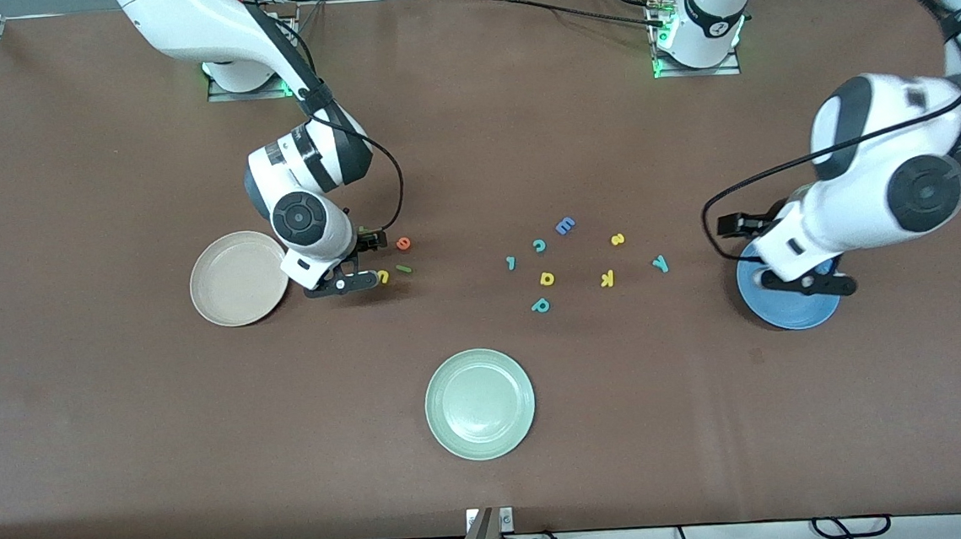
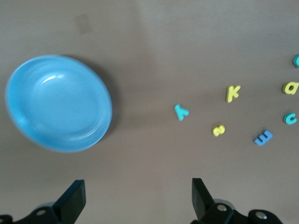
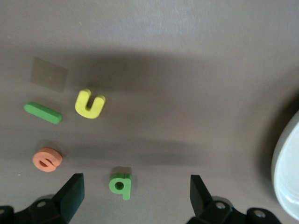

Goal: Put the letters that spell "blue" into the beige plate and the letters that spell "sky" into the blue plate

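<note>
Your right gripper (image 3: 135, 196) hangs open over the green b (image 3: 120, 185), beside the beige plate (image 1: 228, 287). Your left gripper (image 2: 138, 200) hangs open above the blue plate (image 2: 58, 102).

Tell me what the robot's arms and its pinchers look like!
Both arms are chunky, shiny white tubes with dark grey round caps at the joints. A thin black cable loops along each one. The right gripper and left gripper are black, each with two flat black fingers. Green lights glow at the arms' bases.
</note>
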Motion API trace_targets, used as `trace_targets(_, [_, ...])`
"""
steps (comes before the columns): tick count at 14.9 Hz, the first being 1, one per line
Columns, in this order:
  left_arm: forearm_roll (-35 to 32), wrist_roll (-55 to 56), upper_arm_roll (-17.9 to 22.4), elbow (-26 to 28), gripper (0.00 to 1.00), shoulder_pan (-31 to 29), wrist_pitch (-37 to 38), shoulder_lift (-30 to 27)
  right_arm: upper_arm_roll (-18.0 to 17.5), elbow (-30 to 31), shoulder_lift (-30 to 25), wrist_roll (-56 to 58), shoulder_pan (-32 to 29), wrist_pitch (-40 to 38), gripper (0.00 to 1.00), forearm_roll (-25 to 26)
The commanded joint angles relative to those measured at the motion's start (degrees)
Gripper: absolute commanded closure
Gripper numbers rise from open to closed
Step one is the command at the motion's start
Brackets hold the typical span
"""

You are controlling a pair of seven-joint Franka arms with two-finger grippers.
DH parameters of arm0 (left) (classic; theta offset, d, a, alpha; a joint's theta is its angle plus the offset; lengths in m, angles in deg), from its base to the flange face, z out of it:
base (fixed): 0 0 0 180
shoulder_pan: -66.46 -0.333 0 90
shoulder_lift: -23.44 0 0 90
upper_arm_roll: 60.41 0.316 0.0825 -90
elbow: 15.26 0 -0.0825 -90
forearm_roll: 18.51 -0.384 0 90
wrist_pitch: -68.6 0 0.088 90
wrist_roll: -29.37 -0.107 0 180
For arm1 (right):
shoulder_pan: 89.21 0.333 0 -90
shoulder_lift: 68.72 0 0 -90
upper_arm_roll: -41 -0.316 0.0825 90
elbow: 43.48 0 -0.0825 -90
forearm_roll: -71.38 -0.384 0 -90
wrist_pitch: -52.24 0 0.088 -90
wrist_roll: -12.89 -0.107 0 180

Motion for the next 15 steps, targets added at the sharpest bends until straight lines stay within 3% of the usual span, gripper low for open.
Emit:
trace_targets(1, [0.52, -0.20, -0.34, -0.49, 0.00, 3.40, -3.64, 6.08, 0.34, 3.88, -2.31, -3.17, 1.84, 1.52, 0.00, -1.19])
trace_targets(4, [0.52, 0.07, -0.43, 2.66, 0.00, 4.47, -12.33, 9.43, 0.26, 7.21, -1.96, -6.07, 3.42, 7.74, 0.00, -2.60])
trace_targets(7, [0.17, 4.01, -0.43, 9.59, 0.00, 6.66, -23.13, 9.71, 0.25, 9.06, -1.78, -6.70, 3.60, 9.70, 0.00, -2.60])
trace_targets(12, [-0.45, 11.75, -0.34, 10.58, 0.00, 12.19, -28.69, 11.81, -0.45, 9.77, -1.52, -6.79, 3.42, 9.61, 0.23, -2.69])
trace_targets(15, [-0.54, 14.74, -0.26, 10.67, 0.00, 13.70, -30.72, 12.78, -0.45, 9.59, -1.08, -6.70, 3.42, 9.79, 0.33, -5.58])
